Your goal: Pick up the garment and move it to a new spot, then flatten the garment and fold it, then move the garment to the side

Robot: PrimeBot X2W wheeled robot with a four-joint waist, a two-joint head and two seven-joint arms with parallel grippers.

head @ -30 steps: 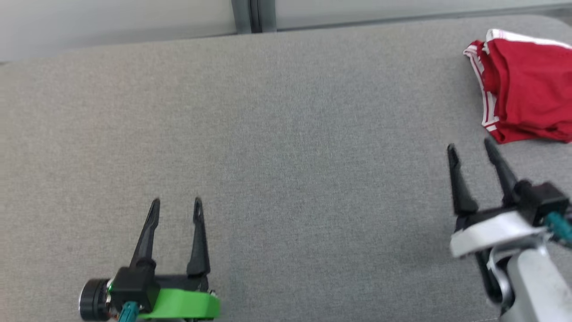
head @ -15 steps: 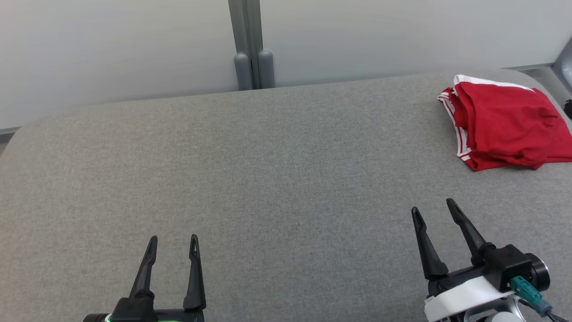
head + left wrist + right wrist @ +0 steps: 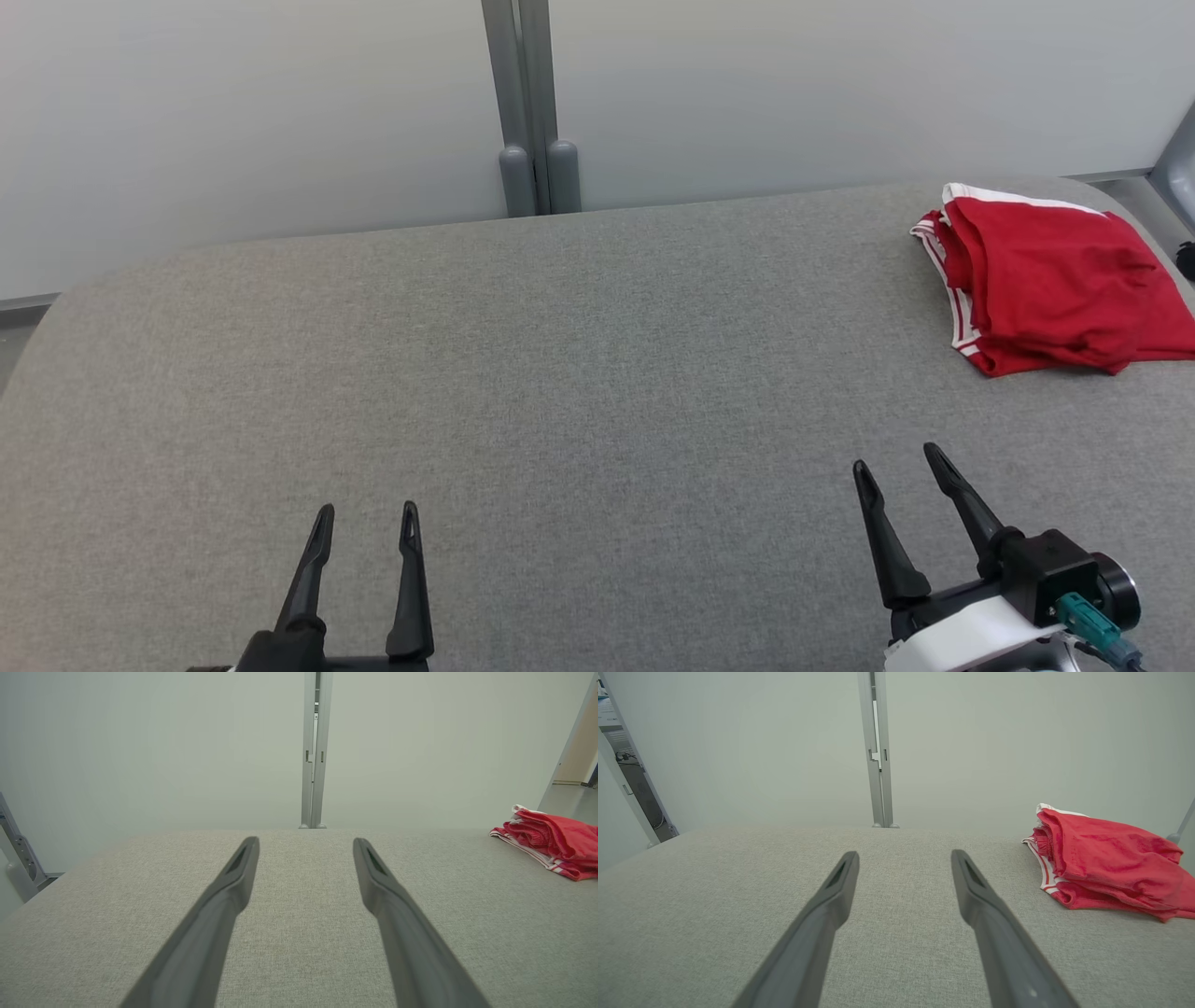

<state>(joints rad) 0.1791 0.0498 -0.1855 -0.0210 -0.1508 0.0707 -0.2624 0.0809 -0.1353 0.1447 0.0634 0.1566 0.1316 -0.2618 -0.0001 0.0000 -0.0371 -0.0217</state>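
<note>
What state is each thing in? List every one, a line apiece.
red garment: folded in a loose stack, lying at the far right of the grey table, apart from both grippers.
left gripper: open, holding nothing.
right gripper: open, holding nothing, short of the garment.

1. The left gripper comes up from the bottom middle of the frame. Its two dark fingers are spread wide, with nothing between them.
2. Under it is the grey cloth table.
3. A red garment with white stripes lies bunched at the right edge, well apart from the gripper.
4. A grey post stands at the top middle, against a pale wall.
</note>
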